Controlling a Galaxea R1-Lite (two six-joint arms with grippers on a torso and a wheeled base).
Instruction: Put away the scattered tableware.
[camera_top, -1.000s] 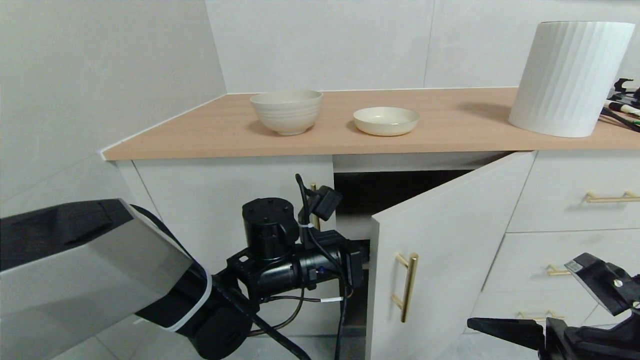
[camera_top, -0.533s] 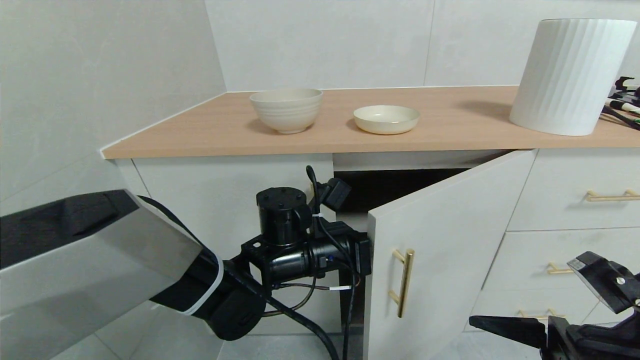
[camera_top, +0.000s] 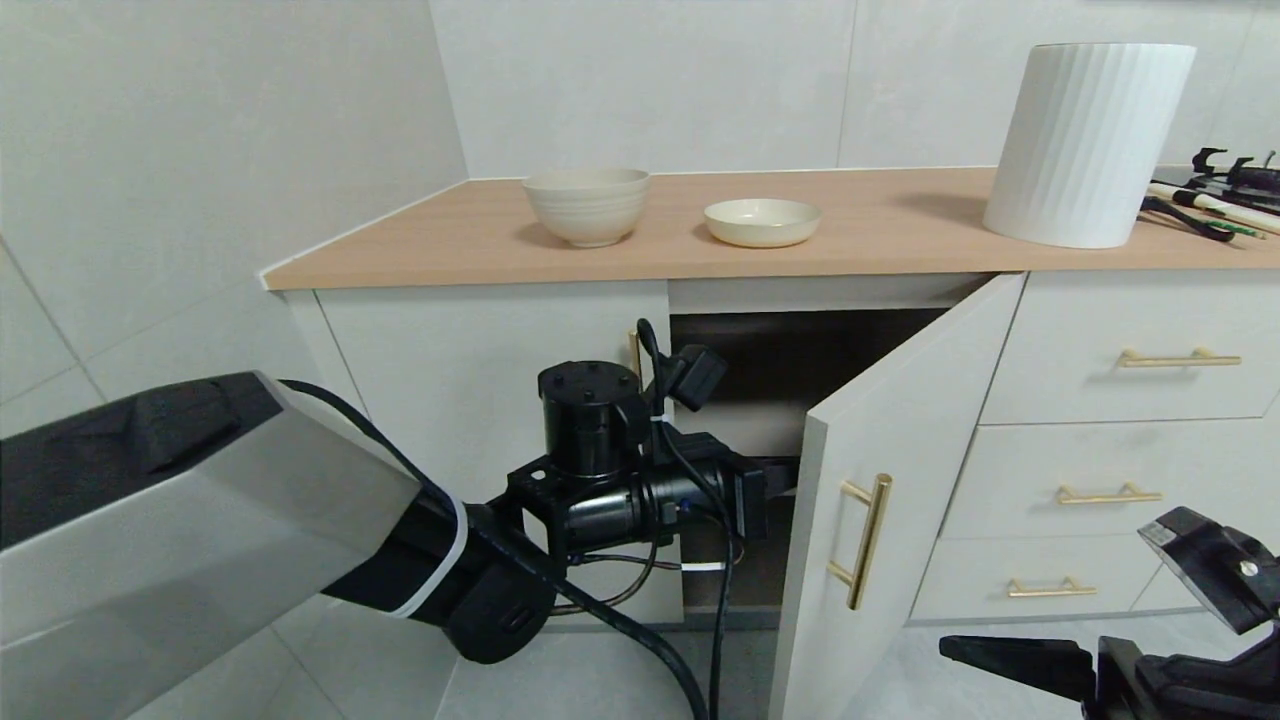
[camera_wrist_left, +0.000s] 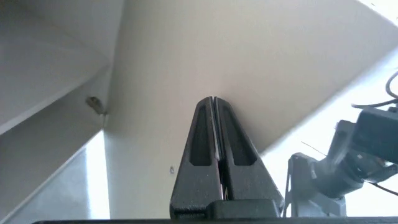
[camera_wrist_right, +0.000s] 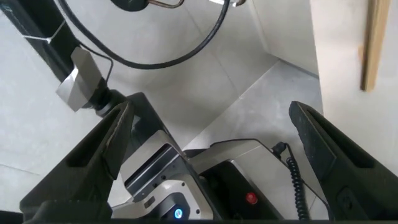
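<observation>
A ribbed cream bowl and a shallow cream dish stand side by side on the wooden countertop. Below them the cabinet door with a gold handle hangs partly open on a dark compartment. My left gripper reaches into the gap behind the door's edge. In the left wrist view, the left gripper is almost shut, its tip against a pale panel. My right gripper is open and empty, low over the floor, in front of the drawers.
A tall white ribbed vase stands on the counter at the right, with several tools beyond it. A stack of drawers sits right of the open door. A tiled wall closes the left side. The left cabinet door is shut.
The head camera has shifted. The cabinet door has swung further open, and my left gripper has moved right with it behind the door's edge. The right gripper has stayed low.
</observation>
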